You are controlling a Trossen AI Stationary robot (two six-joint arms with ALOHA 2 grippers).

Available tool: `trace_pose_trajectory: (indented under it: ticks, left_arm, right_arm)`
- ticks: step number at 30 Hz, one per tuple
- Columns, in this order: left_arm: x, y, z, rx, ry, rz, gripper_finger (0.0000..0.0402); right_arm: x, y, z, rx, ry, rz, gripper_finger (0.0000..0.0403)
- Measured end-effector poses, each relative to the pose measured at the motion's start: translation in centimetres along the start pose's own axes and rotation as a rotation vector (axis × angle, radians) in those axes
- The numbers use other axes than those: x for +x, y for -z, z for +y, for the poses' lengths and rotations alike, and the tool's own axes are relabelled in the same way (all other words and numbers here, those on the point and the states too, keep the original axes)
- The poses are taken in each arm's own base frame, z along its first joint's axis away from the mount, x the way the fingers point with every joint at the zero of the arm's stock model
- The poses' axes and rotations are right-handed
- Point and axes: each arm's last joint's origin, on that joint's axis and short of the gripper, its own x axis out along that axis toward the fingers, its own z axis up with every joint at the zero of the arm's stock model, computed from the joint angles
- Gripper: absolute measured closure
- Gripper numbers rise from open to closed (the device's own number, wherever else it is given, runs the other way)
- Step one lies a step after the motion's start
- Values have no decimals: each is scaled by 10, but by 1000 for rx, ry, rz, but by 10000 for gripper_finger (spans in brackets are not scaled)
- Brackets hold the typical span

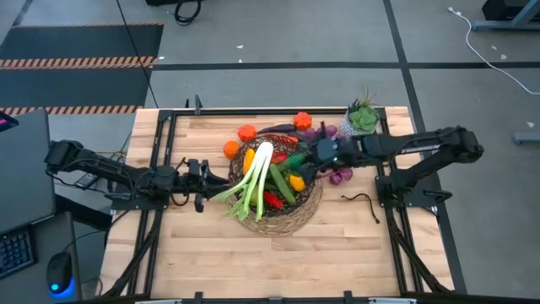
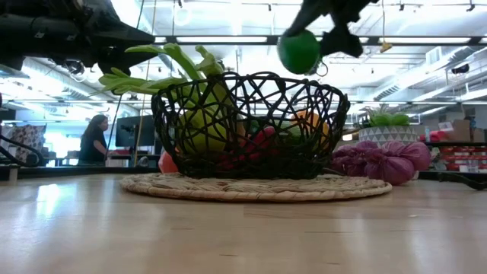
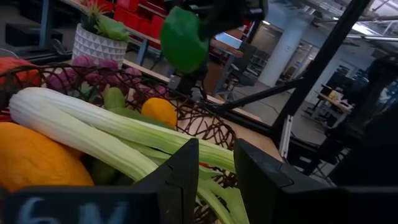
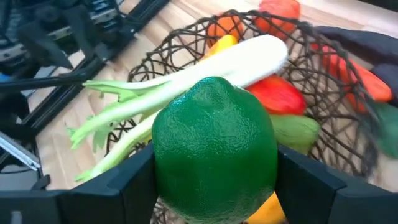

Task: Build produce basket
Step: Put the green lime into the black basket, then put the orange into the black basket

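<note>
right tool (image 4: 214, 180) pinching green lime (image 4: 214, 146) above basket (image 1: 305, 207) right rim | basket mid-worktop, leek (image 1: 257, 177) inside | lower into gap right of leek, then release | left tool (image 1: 201, 176) spread, parked left of basket

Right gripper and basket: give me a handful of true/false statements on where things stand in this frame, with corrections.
1. The right gripper is shut on a green lime. True.
2. The lime already lies in the basket. False: it is held above the rim.
3. A leek lies in the basket, its leaves sticking out over the rim. True.
4. The left gripper holds the leek. False: it holds nothing and waits left of the basket.
5. The purple onions are in the basket. False: they lie on the table beside it.
</note>
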Motion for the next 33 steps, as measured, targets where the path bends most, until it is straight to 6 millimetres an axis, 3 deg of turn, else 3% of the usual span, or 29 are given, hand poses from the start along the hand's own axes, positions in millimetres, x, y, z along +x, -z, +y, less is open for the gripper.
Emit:
trace_pose_trajectory:
  ticks: [7, 11, 19, 33]
  left_arm:
    - [0, 0, 0, 1, -4, 3, 294]
    - [0, 1, 0, -11, 1, 5, 295]
    - [-1, 2, -5, 21, 33, 7, 311]
    - [-2, 8, -7, 56, 31, 59, 322]
  right_arm:
    - [35, 6, 0, -29, 61, 43, 127]
    - [45, 8, 1, -31, 41, 73, 120]
    - [44, 7, 10, -87, -33, 32, 95]
    - [46, -3, 1, -157, 85, -77, 13]
